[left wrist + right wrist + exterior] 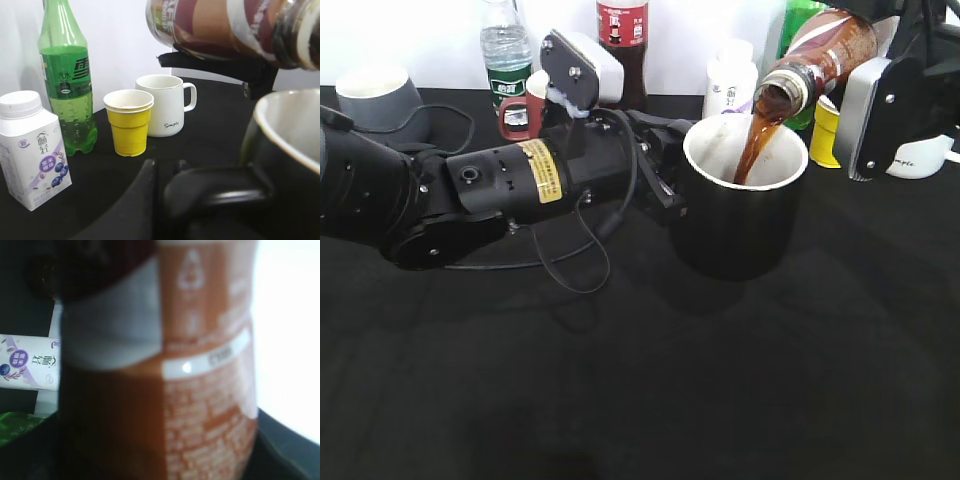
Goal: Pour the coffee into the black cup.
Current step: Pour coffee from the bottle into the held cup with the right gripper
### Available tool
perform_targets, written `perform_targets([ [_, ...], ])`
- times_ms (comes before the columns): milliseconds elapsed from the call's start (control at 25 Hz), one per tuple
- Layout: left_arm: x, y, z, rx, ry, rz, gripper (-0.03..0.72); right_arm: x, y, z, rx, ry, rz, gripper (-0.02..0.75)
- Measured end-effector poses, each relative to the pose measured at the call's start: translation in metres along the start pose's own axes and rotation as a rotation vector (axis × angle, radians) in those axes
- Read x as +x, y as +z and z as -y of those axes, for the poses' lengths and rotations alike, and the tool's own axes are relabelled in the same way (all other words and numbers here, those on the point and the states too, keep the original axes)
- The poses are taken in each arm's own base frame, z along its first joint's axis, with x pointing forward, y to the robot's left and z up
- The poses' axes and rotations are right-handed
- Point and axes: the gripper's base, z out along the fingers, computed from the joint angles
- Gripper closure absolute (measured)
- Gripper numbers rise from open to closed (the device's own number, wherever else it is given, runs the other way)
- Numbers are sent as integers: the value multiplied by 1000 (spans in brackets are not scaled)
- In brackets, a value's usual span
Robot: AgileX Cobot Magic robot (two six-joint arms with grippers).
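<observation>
Black tablecloth (650, 400) fills the lower half of the exterior view. Above it, at centre right, the left gripper holds up the black cup (740, 215), white inside. The coffee bottle (820, 55) hangs tilted at the upper right, its open mouth just above the cup's rim, and a brown stream falls from it into the cup.

From the left edge, the left arm (470, 185) reaches in well above the table. The left gripper (665, 185) sits against the cup's left side; in the left wrist view its dark fingers (200, 192) are pressed around the cup's handle at the lower centre.

At the upper right, the right gripper (865, 60) carries the bottle. The right wrist view is filled by the blurred orange-and-white label, so the jaws are closed on the bottle.

Along the white wall at the top stand a grey mug (375, 95), a water bottle (507, 50), a dark drink bottle (623, 45), a white milk bottle (730, 80), a green bottle (67, 75), a yellow paper cup (129, 122) and a white mug (165, 105).
</observation>
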Motion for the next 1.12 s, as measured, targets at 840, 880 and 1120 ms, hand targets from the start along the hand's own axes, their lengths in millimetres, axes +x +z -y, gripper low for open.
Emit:
perform_targets([
  [840, 2, 0, 0, -1, 4, -17, 628, 1, 0, 4, 40, -156, -10, 210],
  [880, 2, 0, 0, 0, 5, -17, 628, 0, 0, 6, 53, -166, -6, 210],
  [1120, 2, 0, 0, -1, 6, -20, 628, 0, 0, 10, 95, -185, -3, 210],
])
